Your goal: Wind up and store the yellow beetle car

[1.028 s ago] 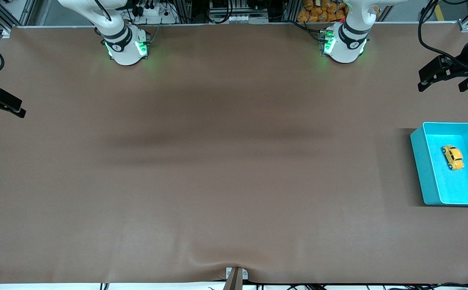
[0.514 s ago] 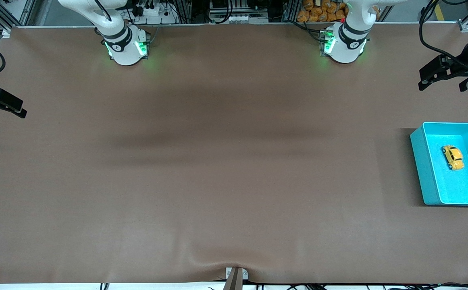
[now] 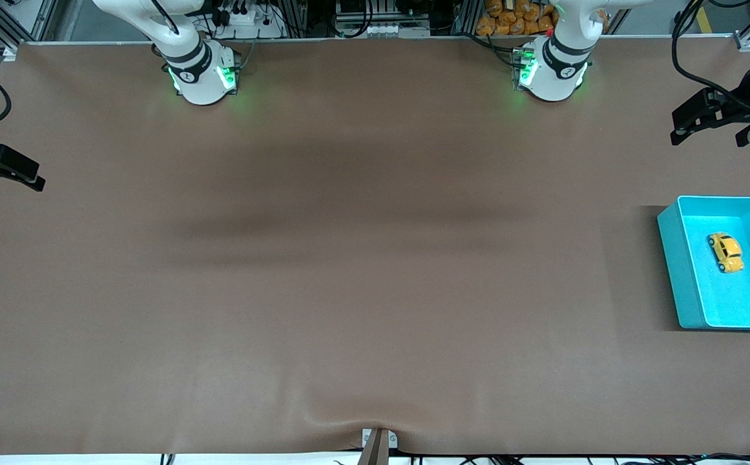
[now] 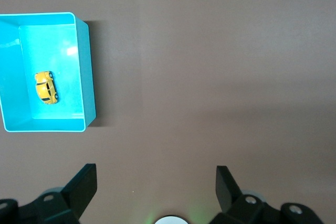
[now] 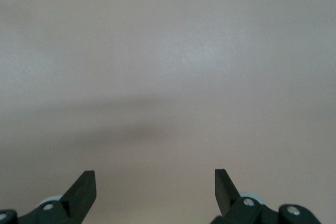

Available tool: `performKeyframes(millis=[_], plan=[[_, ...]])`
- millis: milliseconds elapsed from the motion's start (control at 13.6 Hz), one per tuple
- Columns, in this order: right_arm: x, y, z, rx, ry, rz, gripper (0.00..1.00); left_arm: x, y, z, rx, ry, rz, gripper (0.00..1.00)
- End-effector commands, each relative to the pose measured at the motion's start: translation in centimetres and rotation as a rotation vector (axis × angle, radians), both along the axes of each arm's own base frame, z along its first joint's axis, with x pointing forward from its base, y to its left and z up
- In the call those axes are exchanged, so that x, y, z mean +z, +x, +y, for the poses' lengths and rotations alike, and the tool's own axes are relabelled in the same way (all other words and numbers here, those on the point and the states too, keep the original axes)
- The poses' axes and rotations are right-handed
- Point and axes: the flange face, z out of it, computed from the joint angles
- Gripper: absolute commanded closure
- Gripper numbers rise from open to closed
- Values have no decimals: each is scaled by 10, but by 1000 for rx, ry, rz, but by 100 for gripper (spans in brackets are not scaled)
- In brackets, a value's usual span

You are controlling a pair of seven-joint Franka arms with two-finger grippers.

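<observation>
Two arms stand back at the edges of a wide brown table [image 3: 349, 258], which fills nearly the whole front view and lies bare across its middle. Next in size, a turquoise bin [image 3: 672, 258] sits at the middle right of that view, toward the left arm's end of the table. Up at the upper right, above and clear of the bin, the left gripper [image 3: 688, 126] hangs with its jaws spread wide and empty. At the middle left edge the right gripper [image 3: 22, 175] has edged slightly lower in the frame over the last second, jaws likewise wide and holding nothing. Smallest of all, the yellow beetle car [image 3: 726, 252] rests on the bin's floor, unmoved. With both arms withdrawn, the storing looks finished.
</observation>
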Motion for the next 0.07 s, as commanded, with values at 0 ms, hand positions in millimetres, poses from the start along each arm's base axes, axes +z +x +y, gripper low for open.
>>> performKeyframes(millis=[0], plan=[[1,0,3,-10,12,-3,0,2,-2,2,-11,24,5,0]])
